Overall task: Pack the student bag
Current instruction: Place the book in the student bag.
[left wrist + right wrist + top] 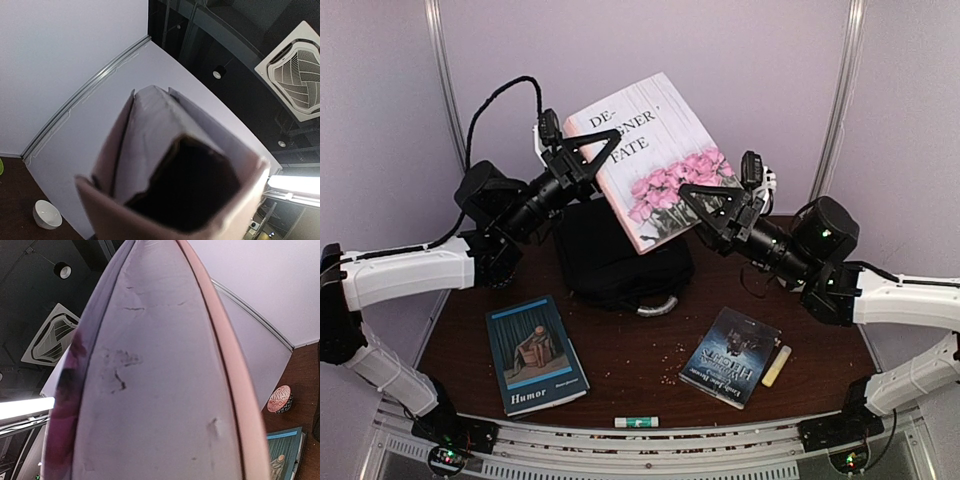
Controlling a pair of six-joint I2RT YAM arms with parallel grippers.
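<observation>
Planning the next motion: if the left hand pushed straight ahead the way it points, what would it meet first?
The left hand would meet the large pink rose-covered book at once: its page edge fills that wrist's view, seemingly already between the fingers.

On my overhead feed the student bag [610, 262] lies flat on the dark brown table [630, 365], towards the back and about midway between left and right. It is a black, soft fabric pack, slumped and rumpled, by far the largest thing there. Its pale grey handle [657, 308] curls out at the near right edge, resting on the tabletop. A pink-flowered book [655, 160] in front hides its far side, and I can't tell whether it is zipped.
</observation>
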